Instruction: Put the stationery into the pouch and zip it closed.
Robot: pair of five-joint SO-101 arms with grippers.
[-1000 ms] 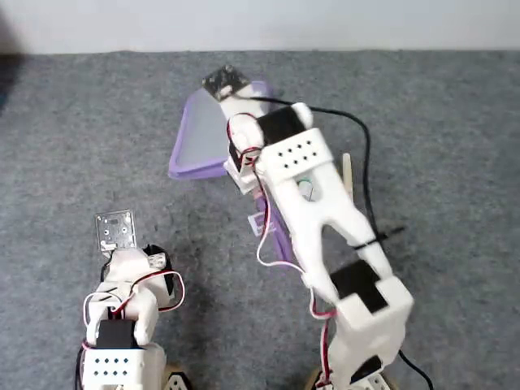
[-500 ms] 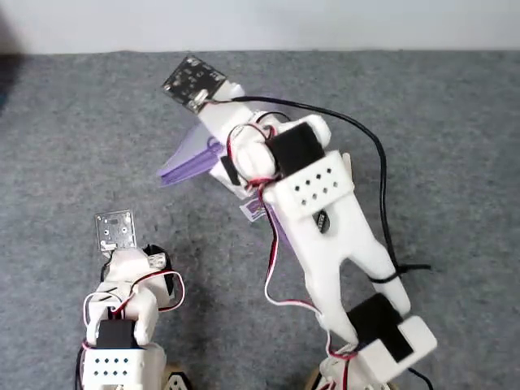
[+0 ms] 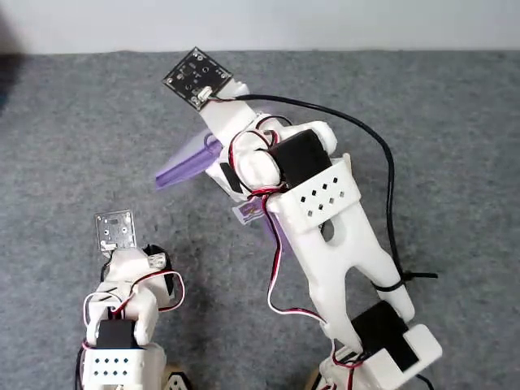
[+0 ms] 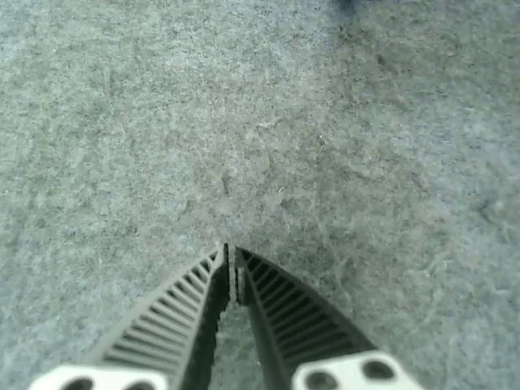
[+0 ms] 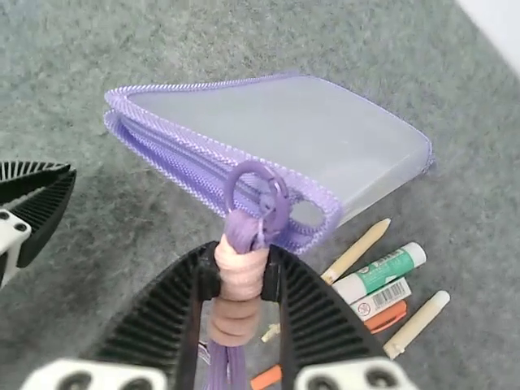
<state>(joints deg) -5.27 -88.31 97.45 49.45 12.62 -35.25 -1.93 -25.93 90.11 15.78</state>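
Surface: grey felt-like table [image 3: 65,122], with a pale wall [image 3: 325,24] along its far edge.

Right fingers [image 5: 175,317]: clamped on the beaded pull [image 5: 237,296] of the purple pouch [image 5: 284,138]. The pull's ring sits just beyond the fingertips, at the pouch's zip corner. In the high view the pouch is tilted up on edge under the right arm.

Stationery [image 5: 378,276]: sticks and a glue tube lie on the table just beside that corner, outside the pouch.

Left fingers [image 4: 183,301]: together, holding nothing, over bare table, well apart from the pouch.
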